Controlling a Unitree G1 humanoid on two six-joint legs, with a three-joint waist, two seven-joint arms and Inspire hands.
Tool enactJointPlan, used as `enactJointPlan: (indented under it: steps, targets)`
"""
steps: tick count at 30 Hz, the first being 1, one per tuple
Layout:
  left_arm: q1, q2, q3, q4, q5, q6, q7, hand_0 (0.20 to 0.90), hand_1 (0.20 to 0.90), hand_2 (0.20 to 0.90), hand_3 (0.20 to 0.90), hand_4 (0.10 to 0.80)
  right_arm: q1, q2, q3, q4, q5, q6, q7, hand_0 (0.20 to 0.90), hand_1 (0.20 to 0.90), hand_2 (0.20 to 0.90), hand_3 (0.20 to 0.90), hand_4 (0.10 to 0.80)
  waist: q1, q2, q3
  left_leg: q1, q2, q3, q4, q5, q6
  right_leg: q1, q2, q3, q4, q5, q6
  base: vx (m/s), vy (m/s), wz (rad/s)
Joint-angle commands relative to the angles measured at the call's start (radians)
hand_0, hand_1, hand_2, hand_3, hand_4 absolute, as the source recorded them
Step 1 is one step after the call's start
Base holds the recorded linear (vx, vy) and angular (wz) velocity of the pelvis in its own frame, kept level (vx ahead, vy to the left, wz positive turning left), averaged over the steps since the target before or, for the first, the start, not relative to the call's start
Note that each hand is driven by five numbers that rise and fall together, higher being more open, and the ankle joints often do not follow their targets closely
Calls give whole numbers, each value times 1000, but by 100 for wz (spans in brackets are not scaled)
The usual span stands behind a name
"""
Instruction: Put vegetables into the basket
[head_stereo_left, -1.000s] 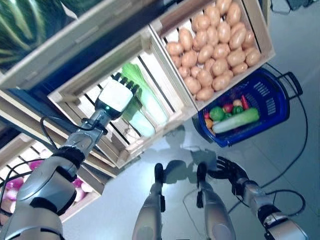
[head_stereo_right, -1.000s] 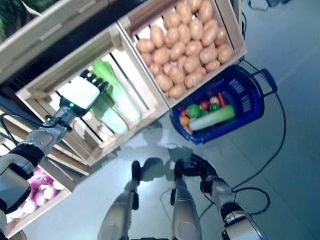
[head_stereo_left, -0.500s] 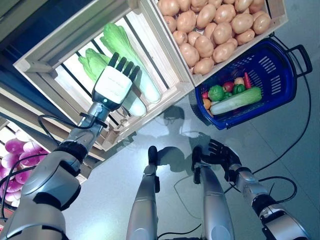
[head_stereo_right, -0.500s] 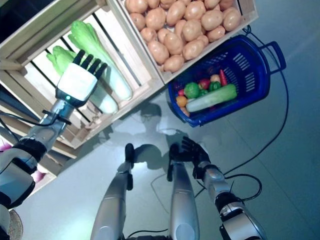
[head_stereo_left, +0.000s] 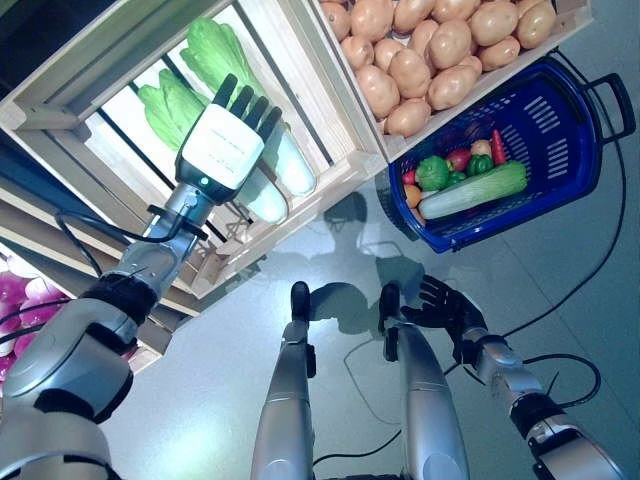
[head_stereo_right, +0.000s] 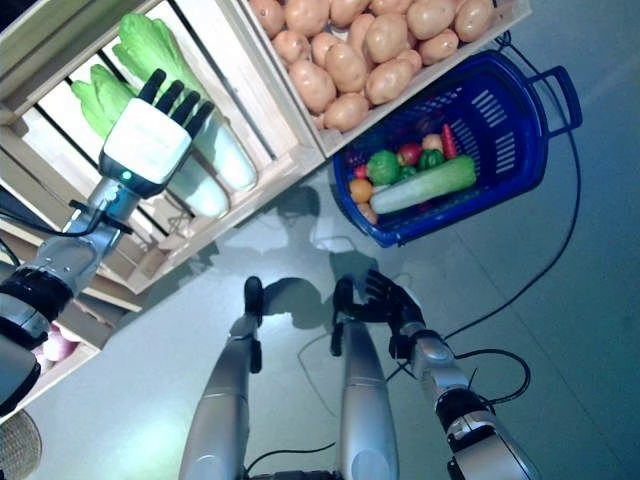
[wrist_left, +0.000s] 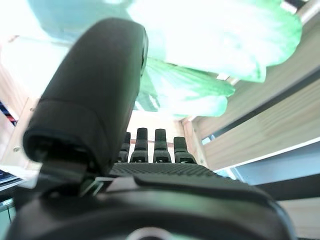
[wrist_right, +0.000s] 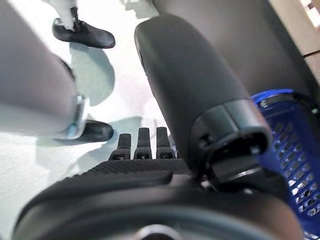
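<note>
Left hand (head_stereo_left: 226, 143) is raised into the slatted wooden crate (head_stereo_left: 330, 180), fingers straight and spread, thumb out, over the pale stalks of the cabbages (head_stereo_left: 215, 60). It looks close to or just touching them but grips nothing; the wrist view shows green leaves just past the fingertips, contact unclear. Likely lining up a grasp on one cabbage for the transfer. Right hand (head_stereo_left: 442, 304) hangs low over the floor, fingers loosely relaxed, empty, idle beside the basket (head_stereo_left: 560, 190). The blue basket sits on the floor below the potato crate (head_stereo_left: 566, 22), right of the cabbage crate, within reach for a drop. It already holds a cabbage (head_stereo_left: 474, 192), a green pepper (head_stereo_left: 433, 172) and small red and orange items. Potatoes (head_stereo_left: 430, 50) fill their crate, untouched.
</note>
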Motion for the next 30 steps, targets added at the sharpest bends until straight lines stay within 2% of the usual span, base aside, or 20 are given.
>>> enactJointPlan:
  steps: [1,7,12,21,26,30]
  targets:
    - [-4,109,129,-72,-4,31,7,900,900,900,900,800,44,-49,-56,-65,53,-51,-35,900,900,900,900,800,13,6,0,-48,-51,32,121,-70,52,81,22,4,-89,36,-8,0,0,0]
    - [35,128,131,-114,-38,21,-24,900,900,900,900,800,49,-49,-68,-63,59,-61,-36,900,900,900,900,800,23,11,0,-50,-54,35,109,-65,51,85,19,-7,-101,40,-7,-2,-4,3]
    - [60,119,130,-103,-17,4,-59,900,900,900,900,800,39,-46,-70,-58,59,-64,-39,900,900,900,900,800,28,11,0,-50,-52,39,99,-58,49,90,15,-19,-112,43,-7,0,0,0]
    - [34,123,86,-70,-14,-15,-128,900,900,900,900,800,14,-50,-64,-35,61,-64,-31,900,900,900,900,800,26,10,0,-54,-47,49,90,-51,46,93,12,-28,-124,47,-7,0,0,0]
    - [24,107,82,-29,5,-23,-61,900,900,900,900,800,5,-54,-59,-26,67,-68,-32,900,900,900,900,800,27,9,0,-52,-45,55,79,-48,44,92,11,-34,-128,46,-5,0,0,0]
    - [-27,82,63,38,70,-65,21,900,900,900,900,800,-19,-56,-50,-22,69,-73,-28,900,900,900,900,800,18,1,0,-70,-38,60,86,-42,42,75,11,-36,-122,49,-8,0,0,0]
